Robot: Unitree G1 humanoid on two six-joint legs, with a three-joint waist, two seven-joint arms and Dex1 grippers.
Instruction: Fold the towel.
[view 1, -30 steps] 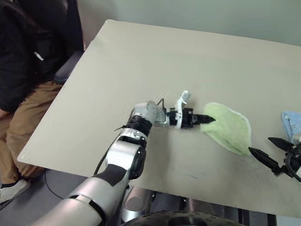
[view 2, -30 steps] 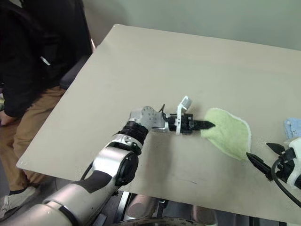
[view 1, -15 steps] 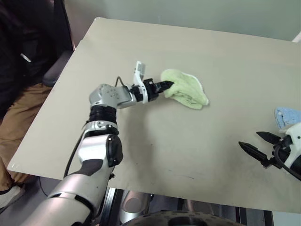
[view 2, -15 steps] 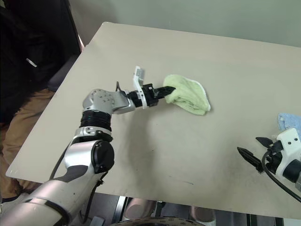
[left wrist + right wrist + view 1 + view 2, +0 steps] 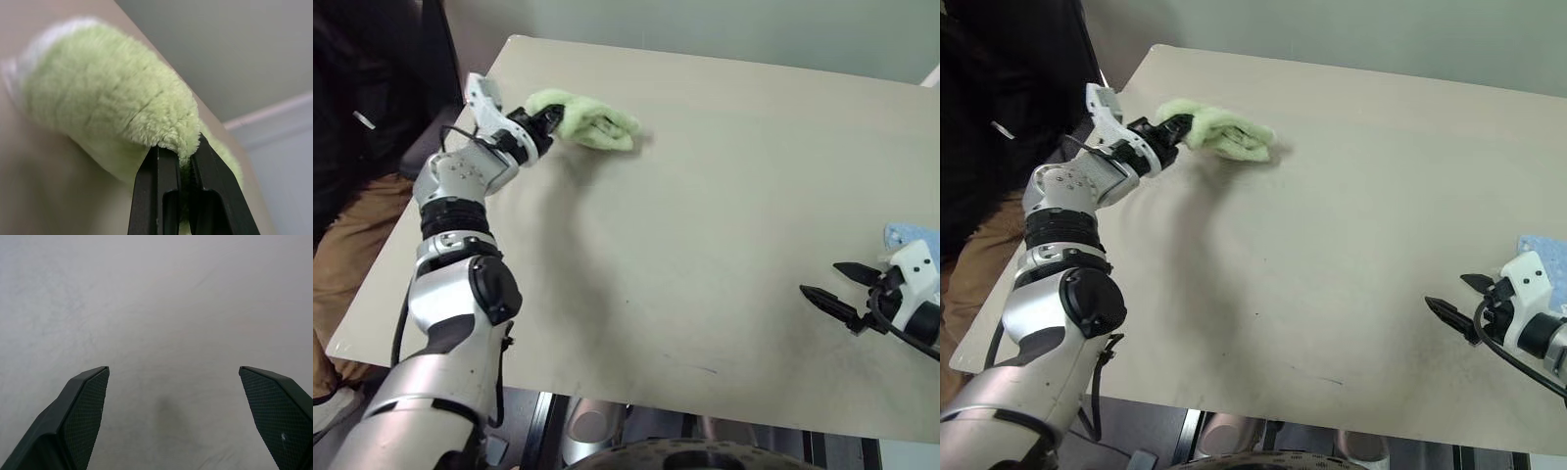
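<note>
The left gripper [image 5: 551, 117] is clenched on one edge of the towel [image 5: 590, 121], a light green terry cloth bunched into a loose, elongated roll. In the left wrist view the two black fingers [image 5: 159, 191] stand pressed close together with a fold of green pile [image 5: 107, 112] squeezed between their tips, and the cloth bulges out beyond them. Seen from the head, the towel sits at the far left part of the table [image 5: 705, 196], near the far left corner, stretching from the fingertips toward the table's middle. Whether its free end touches the tabletop or hangs just above it cannot be told; a soft shadow lies on the surface below and beside it. The left arm reaches out along the table's left edge.

The right gripper [image 5: 840, 287] is released, its two black fingers spread wide and holding nothing. It hovers low over the near right part of the table, well apart from the green towel. In the right wrist view the fingers [image 5: 80, 406] frame bare beige tabletop.

A light blue cloth [image 5: 913, 238] lies at the table's right edge, just beyond the right gripper. A person in a dark jacket and tan trousers [image 5: 357, 196] sits beside the table's left side.
</note>
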